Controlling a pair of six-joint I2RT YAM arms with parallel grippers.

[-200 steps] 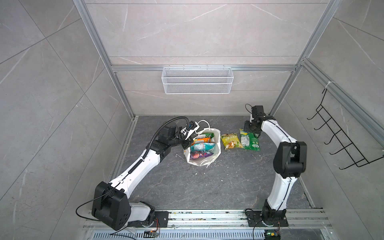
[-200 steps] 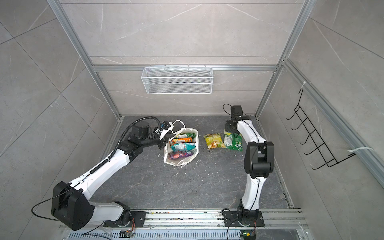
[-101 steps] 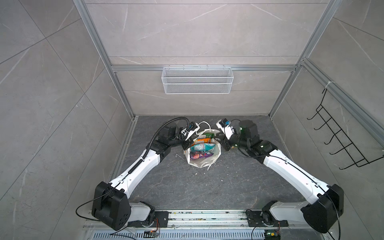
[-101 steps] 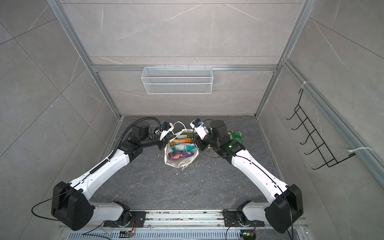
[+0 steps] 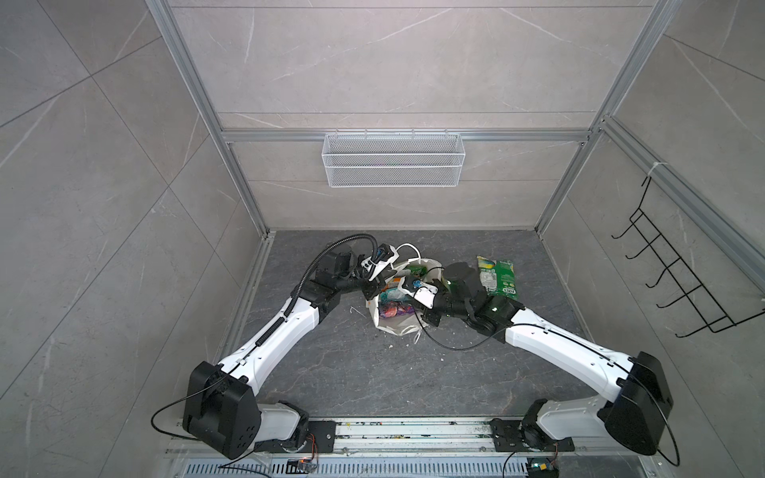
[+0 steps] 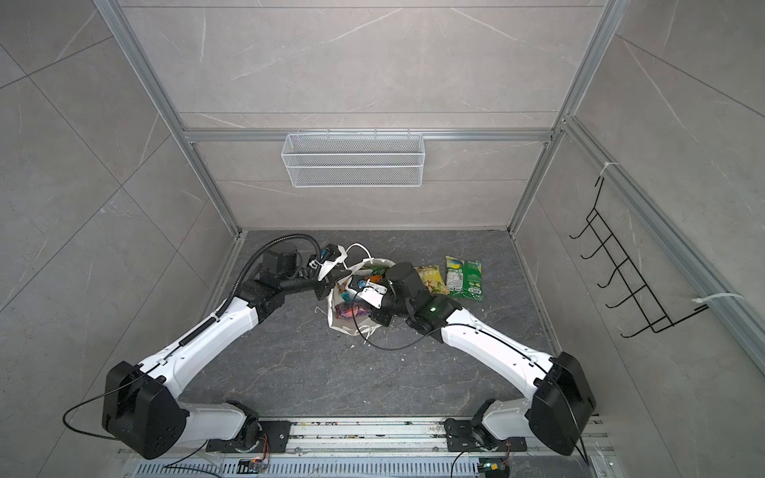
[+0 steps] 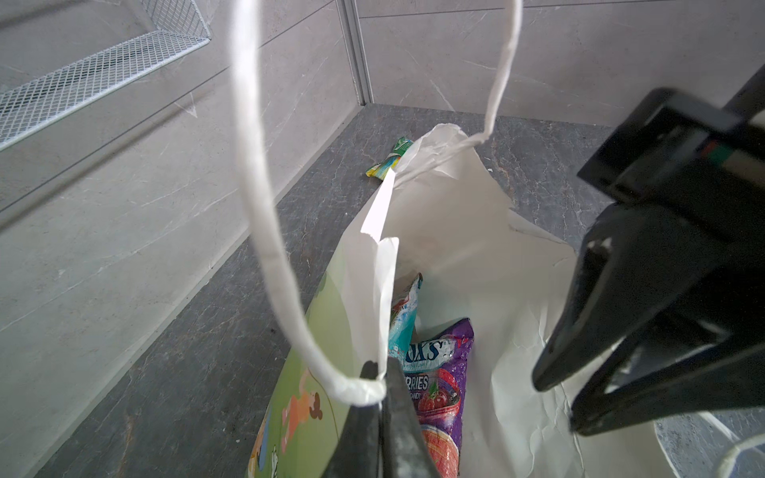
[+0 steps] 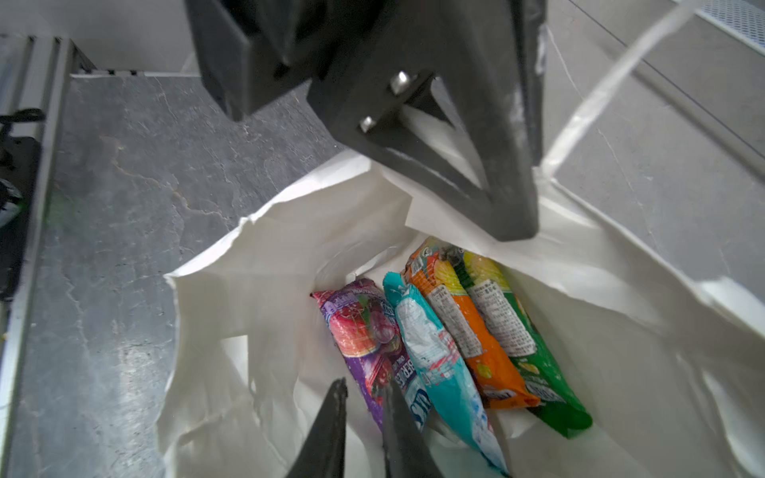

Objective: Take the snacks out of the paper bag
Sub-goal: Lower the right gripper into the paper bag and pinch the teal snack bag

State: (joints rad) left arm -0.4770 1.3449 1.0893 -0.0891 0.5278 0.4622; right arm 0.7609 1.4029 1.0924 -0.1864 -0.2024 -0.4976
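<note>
White paper bag (image 5: 393, 327), pale green and flowered outside, stands just below the middle of both top views on a dark grey stone surface (image 5: 372, 372), its mouth open upward. The left gripper (image 7: 383, 385) reaches in from the left. It is clamped tight on the bag's rim, right where one white cord handle (image 7: 265, 207) is anchored. The likely purpose is to pin the light bag in place and hold its mouth wide.

The right gripper (image 8: 364, 387) comes in from the right and points down into the opening. Its jaws stand a narrow gap apart, and nothing looks clamped between them. In the right wrist view the edge of the purple packet (image 8: 360, 331) shows just at that gap. It seems to be the one being lined up, though whether a finger touches it cannot be told.

Four snacks are inside, standing on edge and packed side by side against one inner wall: the purple packet, then a teal packet (image 8: 434, 360), an orange packet (image 8: 472, 339) and a green packet (image 8: 530, 360). Their thin upper edges face the opening, which suits a pinch from above.

Two more snacks are already out, lying flat on the surface to the right of the bag in a top view: a yellow bag (image 6: 430, 280) and, beside it, a loose green bag (image 6: 465, 279). They lie set aside from the bag's mouth. By that count the job looks about a third done.
</note>
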